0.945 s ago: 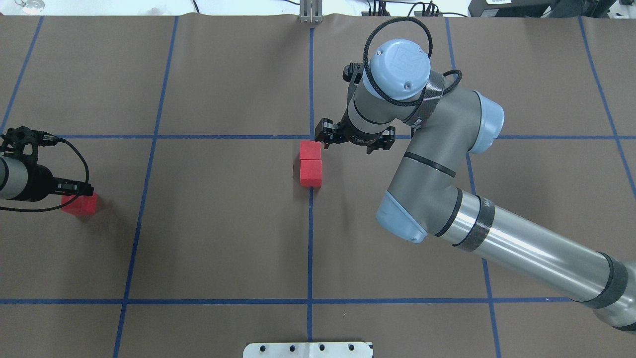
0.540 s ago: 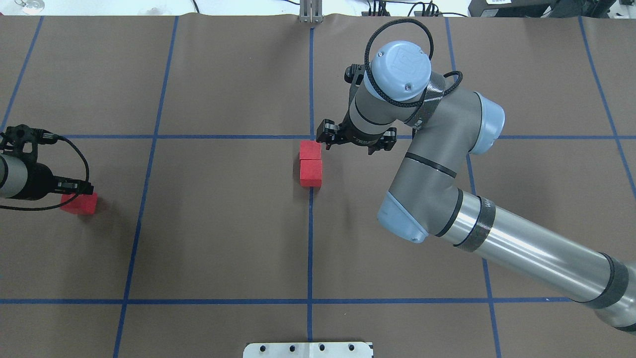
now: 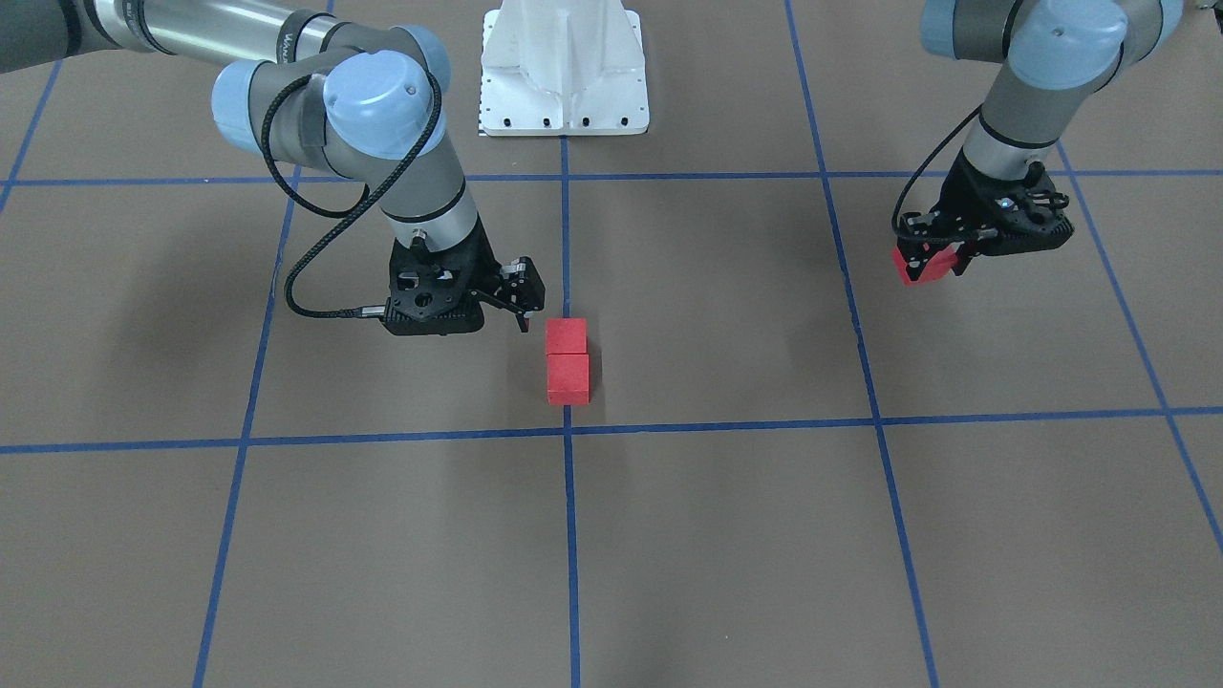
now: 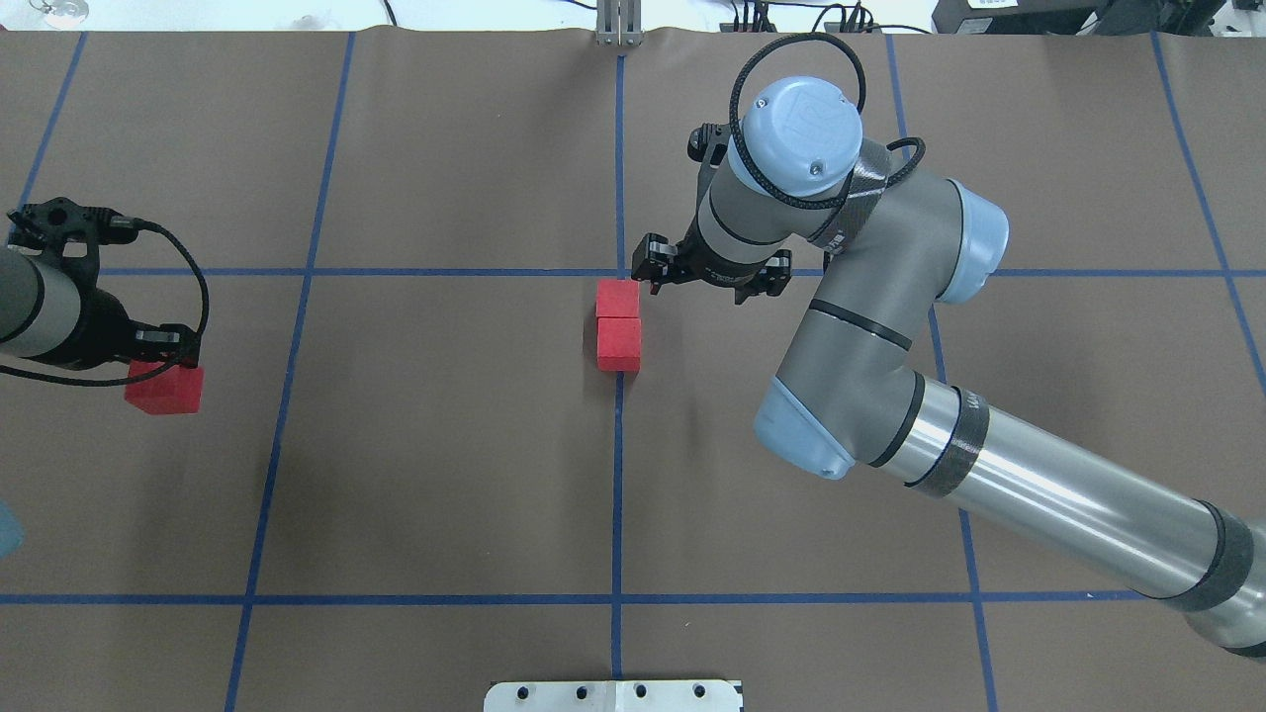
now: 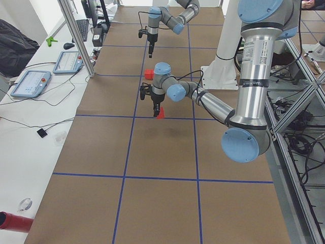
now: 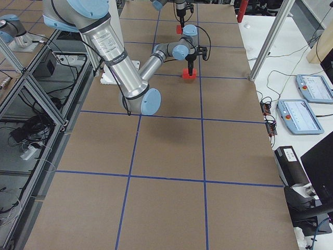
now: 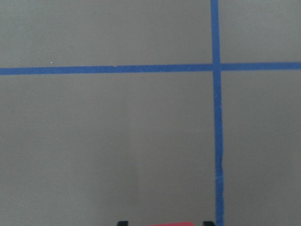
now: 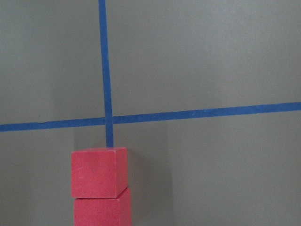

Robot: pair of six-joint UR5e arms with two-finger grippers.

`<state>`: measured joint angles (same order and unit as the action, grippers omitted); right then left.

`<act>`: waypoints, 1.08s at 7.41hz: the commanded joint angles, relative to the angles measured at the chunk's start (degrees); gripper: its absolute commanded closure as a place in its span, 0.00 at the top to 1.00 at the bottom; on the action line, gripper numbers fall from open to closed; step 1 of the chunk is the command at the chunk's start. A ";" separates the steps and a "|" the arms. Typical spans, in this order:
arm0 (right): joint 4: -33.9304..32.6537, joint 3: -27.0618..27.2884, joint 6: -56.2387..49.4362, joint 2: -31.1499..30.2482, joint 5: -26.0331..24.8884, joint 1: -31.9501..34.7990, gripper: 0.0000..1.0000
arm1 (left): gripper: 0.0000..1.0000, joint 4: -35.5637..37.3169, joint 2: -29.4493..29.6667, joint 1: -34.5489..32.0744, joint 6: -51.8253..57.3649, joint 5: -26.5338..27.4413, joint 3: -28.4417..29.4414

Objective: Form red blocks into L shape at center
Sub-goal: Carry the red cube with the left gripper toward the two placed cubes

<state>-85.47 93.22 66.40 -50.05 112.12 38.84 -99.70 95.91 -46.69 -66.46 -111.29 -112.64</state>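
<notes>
Two red blocks [image 4: 618, 298] [image 4: 619, 345] lie touching in a row on the blue line, just on the robot's side of the center crossing [image 4: 620, 272]. They also show in the front view [image 3: 566, 336] [image 3: 568, 378] and in the right wrist view [image 8: 98, 172]. My right gripper [image 4: 648, 285] hangs beside the far block, apart from it, open and empty. My left gripper [image 4: 163, 364] is shut on the third red block [image 4: 164, 389] at the far left and holds it a little above the surface [image 3: 925, 265]. Its top edge shows in the left wrist view [image 7: 169, 223].
The white robot base plate [image 4: 613, 695] sits at the near edge of the brown surface. A metal post [image 4: 618, 25] stands at the far edge on the centre line. Tablets [image 5: 30, 84] lie on the side bench beyond the far edge.
My left gripper has lifted the third block off the surface and shifted it slightly to the right. My right gripper has stayed nearly still beside the two centre blocks, which have not moved.
</notes>
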 commanded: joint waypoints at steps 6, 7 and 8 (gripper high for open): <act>0.48 1.17 -15.95 -7.07 1.34 4.93 0.99 | 0.00 17.39 25.78 4.39 -54.97 5.08 14.61; 0.39 2.13 -16.03 -6.99 1.43 4.84 0.99 | 0.00 18.22 32.87 4.50 -59.36 4.94 22.82; 0.39 2.23 -16.03 -6.73 2.13 4.84 0.99 | 0.00 18.57 40.68 4.50 -62.88 4.59 32.38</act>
<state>-85.05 94.94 50.40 -56.96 113.67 43.74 -82.73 127.33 -42.64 -124.31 -106.93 -90.85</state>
